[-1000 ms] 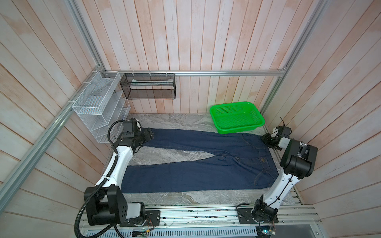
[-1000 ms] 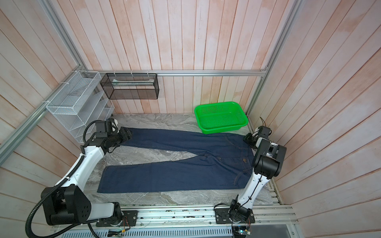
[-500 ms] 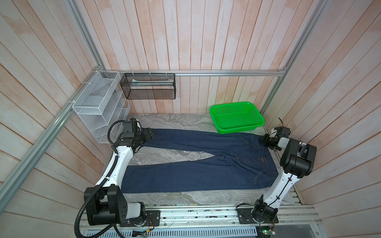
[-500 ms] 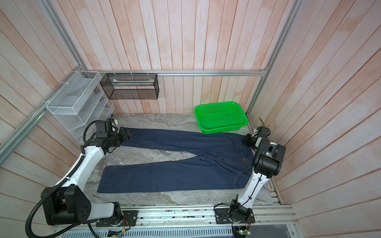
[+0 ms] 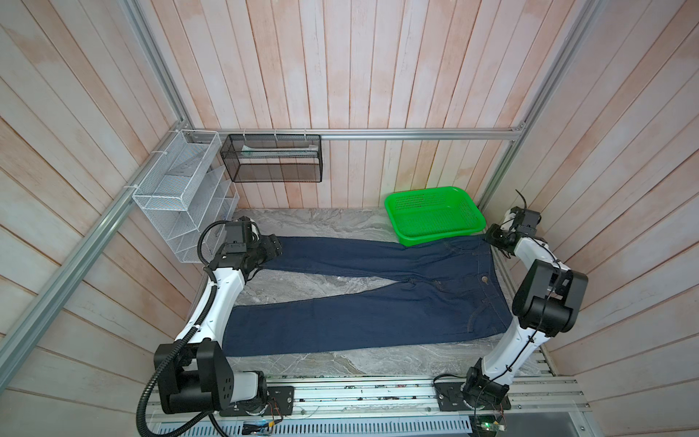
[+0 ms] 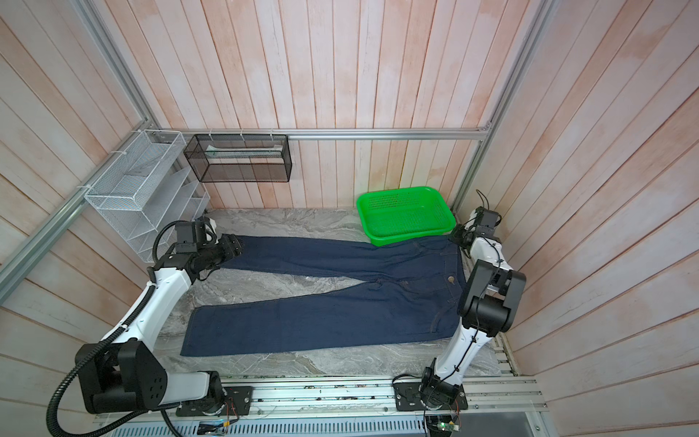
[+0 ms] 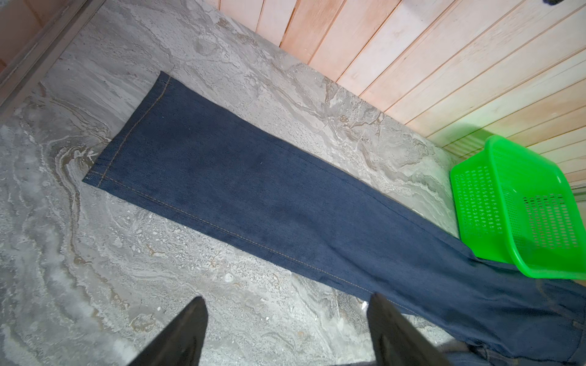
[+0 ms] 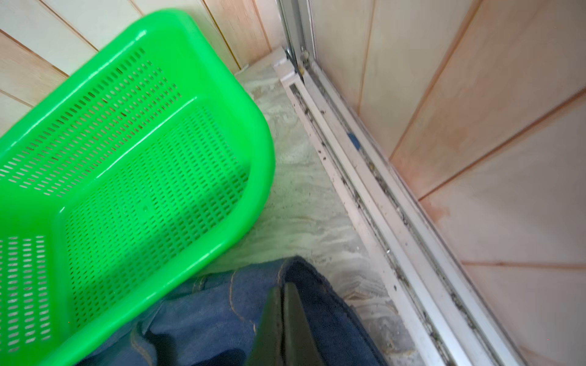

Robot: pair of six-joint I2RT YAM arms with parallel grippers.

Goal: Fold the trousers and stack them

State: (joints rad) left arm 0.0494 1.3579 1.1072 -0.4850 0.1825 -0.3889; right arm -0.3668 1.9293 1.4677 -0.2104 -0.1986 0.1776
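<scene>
The trousers (image 5: 378,314) (image 6: 340,318) lie mostly flat on the grey marble table, dark blue denim with the legs spread to the left and the waist at the right. My left gripper (image 5: 278,246) (image 6: 236,244) hovers over the hem end of the far leg. In the left wrist view it (image 7: 287,299) stands open over bare table beside that leg (image 7: 253,196). My right gripper (image 5: 491,236) (image 6: 455,236) is at the far waist corner. In the right wrist view it (image 8: 283,286) is shut, with the denim (image 8: 215,310) bunched up around its tips.
A green plastic basket (image 5: 438,236) (image 6: 408,236) (image 7: 475,206) (image 8: 263,158) stands at the back right, its front edge on the trousers' far hip. A white wire rack (image 5: 177,196) and a black mesh box (image 5: 272,159) hang on the walls. An aluminium rail (image 8: 380,221) runs close beside the right gripper.
The right gripper has shut at the far waist corner and its arm has shifted slightly. The left arm has stayed as it was, but the trousers' far waist corner has been lifted.
</scene>
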